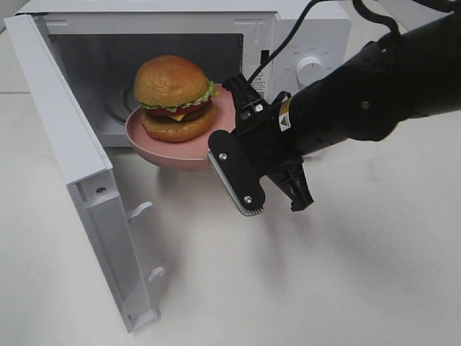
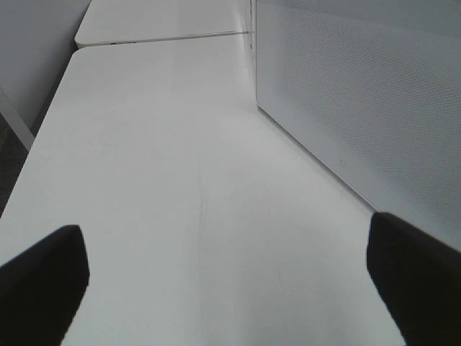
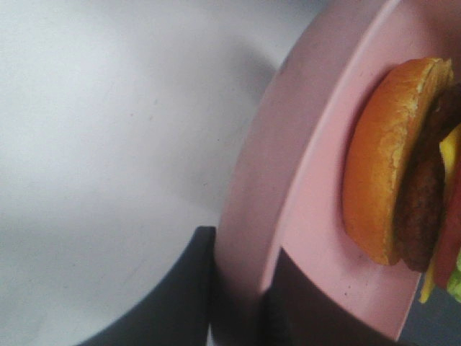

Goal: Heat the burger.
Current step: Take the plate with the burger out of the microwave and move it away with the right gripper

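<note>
White bench (image 1: 346,288) surface fills the exterior high view, and a second white bench top (image 2: 158,21) is seen butted against its far edge in the left wrist view. At the left edge of the bench, the microwave door (image 1: 79,180) is swung fully open toward the front, with two latch hooks seen on its inner face. Behind it, at the far edge, the white microwave (image 1: 302,36) is stood with its cavity exposed and a round dial (image 1: 310,68) on its control panel. The left gripper (image 2: 223,267) is not seen in the high view; in the left wrist view its jaws are spread wide apart over bare bench beside the microwave's perforated side wall, with nothing between them. The burger (image 1: 175,97) is seated on a pink plate (image 1: 155,144), which is held at the mouth of the cavity, partly inside and partly overhanging the bench, with its shadow cast below. To the right, the plate's rim is pinched by the right gripper (image 1: 227,140), whose jaws are closed on it, one above and one below the rim, as shown in the right wrist view. The black arm (image 1: 374,94) is extended from the right edge, with a cable (image 1: 288,36) running over the microwave.
</note>
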Available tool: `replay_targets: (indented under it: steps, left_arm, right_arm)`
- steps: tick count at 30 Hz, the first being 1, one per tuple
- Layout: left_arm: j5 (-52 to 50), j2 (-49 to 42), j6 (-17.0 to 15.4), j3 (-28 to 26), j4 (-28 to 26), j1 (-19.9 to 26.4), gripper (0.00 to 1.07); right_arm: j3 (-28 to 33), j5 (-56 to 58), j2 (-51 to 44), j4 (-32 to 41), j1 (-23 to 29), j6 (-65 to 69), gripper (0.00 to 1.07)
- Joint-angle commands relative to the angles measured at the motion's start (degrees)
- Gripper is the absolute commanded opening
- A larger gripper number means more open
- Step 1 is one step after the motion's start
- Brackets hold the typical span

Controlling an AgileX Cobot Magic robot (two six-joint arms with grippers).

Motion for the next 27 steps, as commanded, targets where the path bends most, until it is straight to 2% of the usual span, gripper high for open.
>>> replay_targets:
  steps: [1,3,7,27]
  left_arm:
    - [-0.46,-1.26,-0.06,0.11,-0.17,0.11,1.04]
    - [-0.46,-1.26,-0.06,0.11,-0.17,0.11,1.04]
    - [-0.46,-1.26,-0.06,0.11,-0.17,0.11,1.04]
    - [-0.46,-1.26,-0.06,0.11,-0.17,0.11,1.04]
  right_arm:
    - [1.72,-5.33,-3.21,0.06,-0.23,0.57,0.01]
    - [2.35,-5.33,-4.01,0.06,-0.23,0.63,0.01]
    - [7.33,-5.04,-8.77,0.17,-0.23,0.97,0.01]
    - [18.96,2.12,-27.56,0.4,-0.23,3.67,0.01]
